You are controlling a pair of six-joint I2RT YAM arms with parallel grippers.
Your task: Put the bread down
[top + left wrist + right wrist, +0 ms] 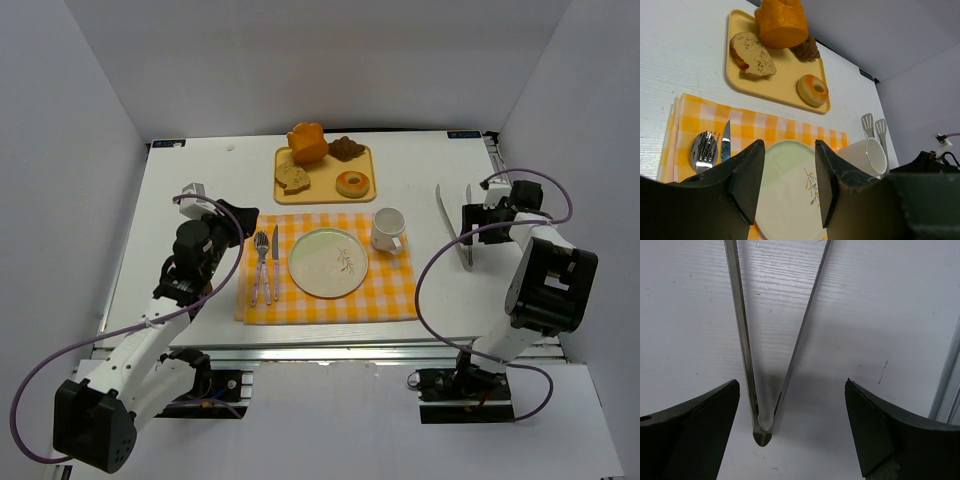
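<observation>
Bread (752,55) lies in the tray (782,85) beside a loaf (781,22) and donut (813,90). Empty, the left claw (789,150) and right claw (791,385) stand open, the right over tongs (742,330).

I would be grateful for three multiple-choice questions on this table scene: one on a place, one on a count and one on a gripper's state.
1. Where does the bread lie?
A. off the table
B. on the yellow tray
C. held up between fingers

2. How many pieces of food are on the tray?
A. two
B. four
C. six

3. How does the right gripper stand?
A. shut on nothing
B. open, straddling the hinge end of the tongs
C. shut on the bread

Answers:
1 B, as the slice rests on the tray's left side in the top view.
2 B, as the tray holds the slice, the orange loaf, a brown piece and the donut.
3 B, as the wrist view shows the fingers wide apart on either side of the tongs, not touching them.
</observation>
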